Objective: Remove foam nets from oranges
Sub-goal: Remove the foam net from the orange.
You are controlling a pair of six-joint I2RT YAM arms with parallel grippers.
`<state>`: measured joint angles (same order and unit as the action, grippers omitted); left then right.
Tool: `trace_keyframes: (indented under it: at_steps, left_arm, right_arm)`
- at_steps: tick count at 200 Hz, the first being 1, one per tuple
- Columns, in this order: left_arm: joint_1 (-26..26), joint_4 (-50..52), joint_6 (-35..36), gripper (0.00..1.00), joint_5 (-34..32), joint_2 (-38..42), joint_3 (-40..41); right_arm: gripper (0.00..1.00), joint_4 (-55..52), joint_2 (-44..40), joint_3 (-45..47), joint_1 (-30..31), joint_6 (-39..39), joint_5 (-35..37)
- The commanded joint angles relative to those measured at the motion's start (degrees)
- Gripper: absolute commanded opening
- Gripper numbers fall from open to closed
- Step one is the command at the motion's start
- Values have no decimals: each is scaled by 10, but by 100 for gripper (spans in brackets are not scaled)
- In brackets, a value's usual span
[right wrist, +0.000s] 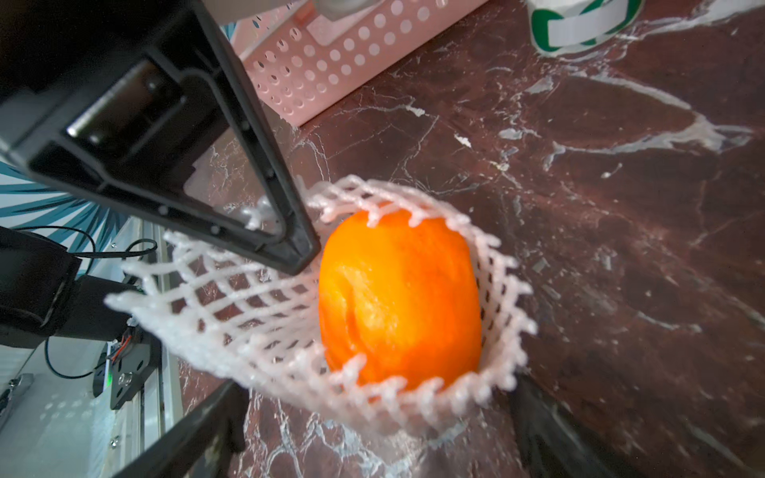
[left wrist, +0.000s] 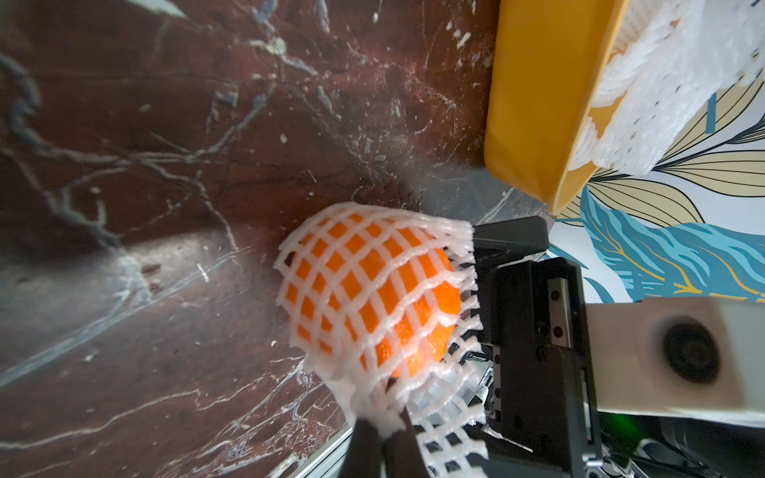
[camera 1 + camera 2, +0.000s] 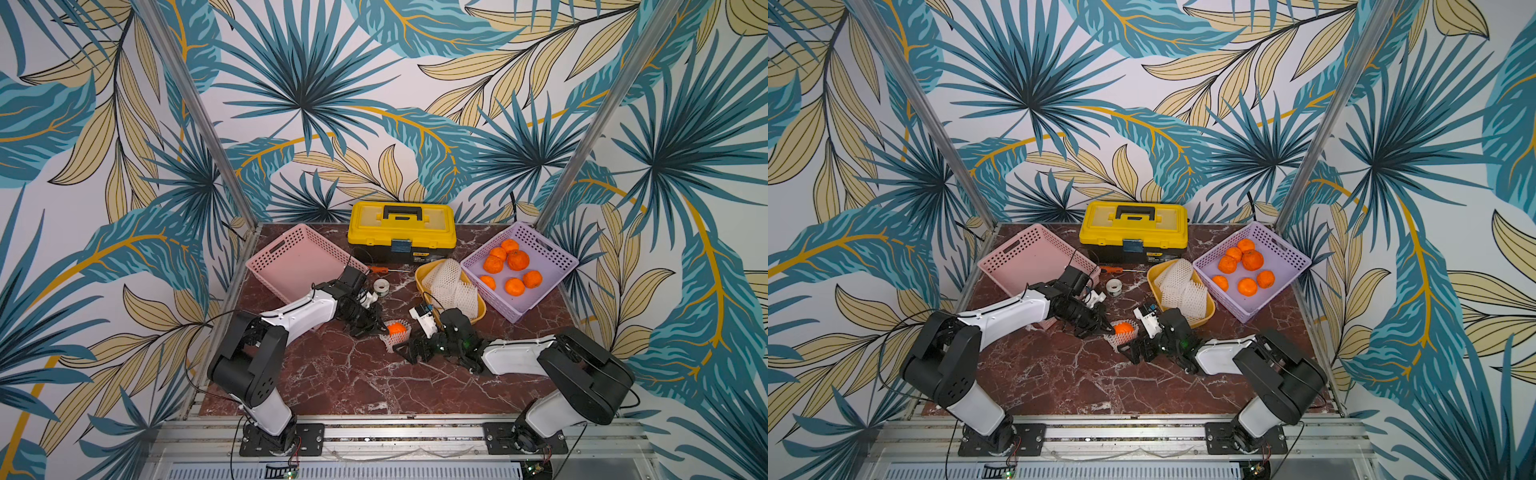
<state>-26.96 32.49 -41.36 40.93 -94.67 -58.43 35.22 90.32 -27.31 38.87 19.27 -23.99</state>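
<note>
Near the yellow tray [image 2: 534, 103], the left gripper [image 2: 383, 430] is clamping its jaws on the foam net [image 2: 374, 265] to anchor it. The right gripper [image 1: 368, 430] is holding its jaws apart, facing the exposed orange [image 1: 397, 298], likely to pull it out.

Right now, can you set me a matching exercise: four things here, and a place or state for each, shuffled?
1 purple basket
2 yellow tray
3 left gripper
4 toolbox

a shut on a net
b back of table
c holds bare oranges
d holds loose nets

Pairs: 1-c, 2-d, 3-a, 4-b
</note>
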Motion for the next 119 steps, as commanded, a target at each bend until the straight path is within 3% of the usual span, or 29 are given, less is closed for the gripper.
trace_keyframes:
  at_steps: [1, 29, 66, 97, 119]
  left_arm:
    - [-1, 6, 17, 0, -1, 10, -11]
    - [-1, 14, 25, 0, -5, 11, -14]
    - [-1, 17, 23, 11, -6, 10, -16]
    - [-1, 23, 17, 30, -11, 8, -23]
    - [-1, 25, 8, 53, -10, 9, -30]
  right_arm:
    - [92, 52, 9, -12, -2, 1, -6]
    - [76, 50, 10, -22, -2, -23, -3]
    - [55, 47, 9, -30, -2, -42, -16]
    - [41, 37, -11, -26, 4, -57, -15]
    - [30, 10, -33, -28, 17, -79, 4]
